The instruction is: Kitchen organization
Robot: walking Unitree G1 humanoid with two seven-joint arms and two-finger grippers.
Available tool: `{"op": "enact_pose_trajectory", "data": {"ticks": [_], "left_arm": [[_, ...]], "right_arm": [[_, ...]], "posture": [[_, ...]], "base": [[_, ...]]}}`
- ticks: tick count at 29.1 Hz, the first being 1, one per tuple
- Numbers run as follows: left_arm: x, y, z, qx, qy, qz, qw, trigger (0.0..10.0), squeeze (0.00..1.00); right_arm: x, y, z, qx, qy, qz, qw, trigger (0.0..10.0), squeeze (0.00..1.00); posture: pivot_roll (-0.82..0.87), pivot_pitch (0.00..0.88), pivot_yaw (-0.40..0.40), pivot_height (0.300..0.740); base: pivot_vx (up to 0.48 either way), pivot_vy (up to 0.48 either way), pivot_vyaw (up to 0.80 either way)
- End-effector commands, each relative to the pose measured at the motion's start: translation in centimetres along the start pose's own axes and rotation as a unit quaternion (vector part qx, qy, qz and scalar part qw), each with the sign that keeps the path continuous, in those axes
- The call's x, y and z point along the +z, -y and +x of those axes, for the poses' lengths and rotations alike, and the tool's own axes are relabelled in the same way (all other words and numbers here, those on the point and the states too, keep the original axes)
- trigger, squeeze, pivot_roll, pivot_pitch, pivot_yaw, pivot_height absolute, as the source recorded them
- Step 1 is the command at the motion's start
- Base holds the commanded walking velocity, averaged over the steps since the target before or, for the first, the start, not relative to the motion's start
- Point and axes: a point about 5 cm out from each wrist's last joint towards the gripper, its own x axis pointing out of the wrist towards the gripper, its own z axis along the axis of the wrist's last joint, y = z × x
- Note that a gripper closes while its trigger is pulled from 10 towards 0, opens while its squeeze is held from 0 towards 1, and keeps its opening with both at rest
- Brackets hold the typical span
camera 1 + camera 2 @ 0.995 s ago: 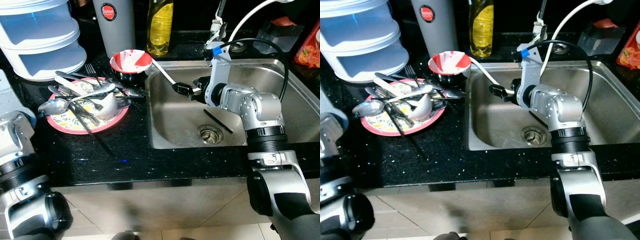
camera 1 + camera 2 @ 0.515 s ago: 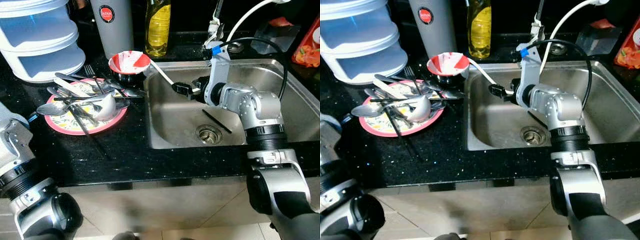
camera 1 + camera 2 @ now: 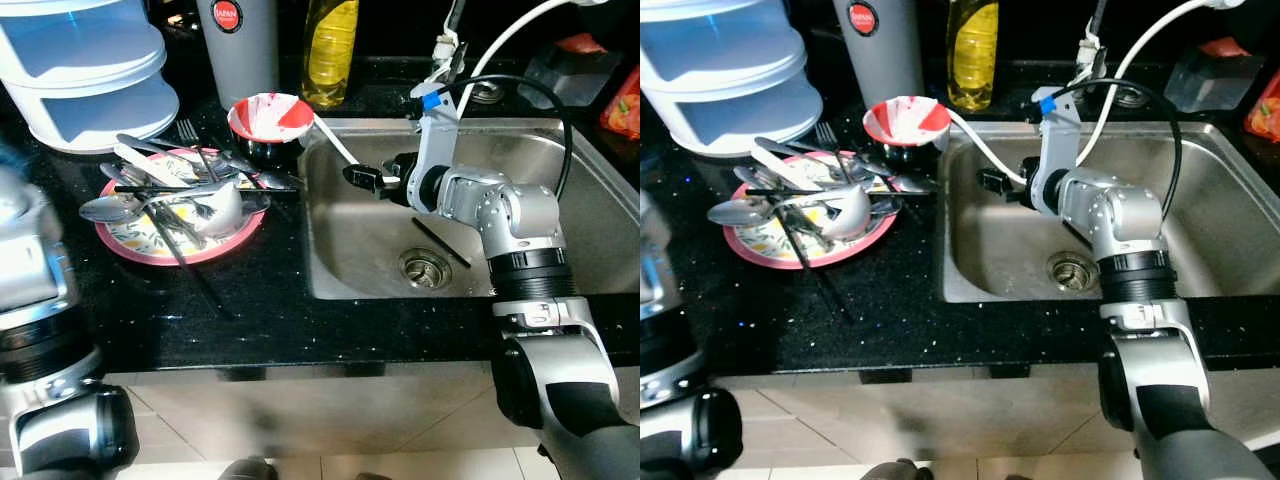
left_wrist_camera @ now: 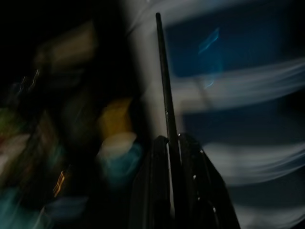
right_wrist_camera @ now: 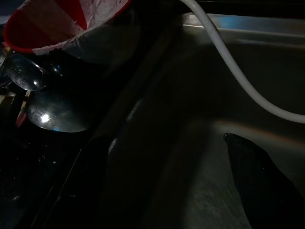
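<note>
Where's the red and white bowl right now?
The red and white bowl sits on the black counter, between the sink's left rim and the cutlery plate.

The right arm is reaching forward and to the left, its silver forearm bent at the elbow and its wrist turned so the right gripper (image 3: pixel 366 178) is pointing left. The fingers are spread wide apart. The left gripper (image 4: pixel 174 143), in its wrist view, is clamping its two black fingers (image 4: pixel 159 157) together.
</note>
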Motion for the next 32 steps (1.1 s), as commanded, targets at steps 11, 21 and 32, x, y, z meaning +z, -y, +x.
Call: {"op": "enact_pose_trajectory", "data": {"ticks": [11,21,32], "left_arm": [[4.6,12.3,-8.4,-0.384,0.083,-0.059,0.918,10.0,0.0],[2.2,15.3,-13.3,-0.536,-0.009,-0.107,0.837,10.0,0.93],[3.3,13.9,-11.3,-0.499,-0.014,-0.151,0.853,10.0,0.0]], "right_arm": [[2.5,4.8,-1.7,-0.175,0.076,-0.001,0.982,10.0,0.0],[4.7,7.7,-4.5,-0.271,0.178,0.052,0.944,10.0,0.0],[5.7,8.5,-5.3,-0.31,0.23,0.068,0.92,10.0,0.0]], "posture": [[0.11,0.057,0.004,0.74],[0.1,0.058,0.016,0.74],[0.1,0.059,0.021,0.74]], "base": [[0.0,0.0,0.0],[0.0,0.0,0.0],[0.0,0.0,0.0]]}}
